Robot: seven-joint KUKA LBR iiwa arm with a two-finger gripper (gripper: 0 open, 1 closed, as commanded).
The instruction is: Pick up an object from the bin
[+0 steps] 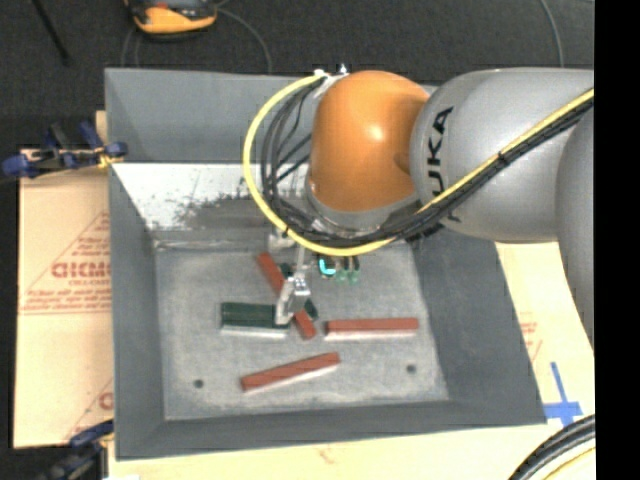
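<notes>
in the grey bin [135, 308], left of centre, you see a flat dark green block [245, 314]. just right of it, your claw [294, 301] sits low, touching a short tilted red-brown stick [269, 270]. you can't tell if it's clenched or released. a long red-brown bar [371, 326] lies to the right, and another bar [290, 372] lies lower down.

A single camera watches me from overhead, set off a little toward one side of the bin [130, 268], so it looks down and slightly forward. The wall beyond my gripper [293, 306] shows as a broad slope, and the wall on its near side as a narrower band. The camera sits far enough back to take in all four walls and some dark floor [300, 18] past the far one. My arm comes in from its right, and my orange wrist cover [365, 138] stands high toward the lens, just beyond my gripper.
</notes>
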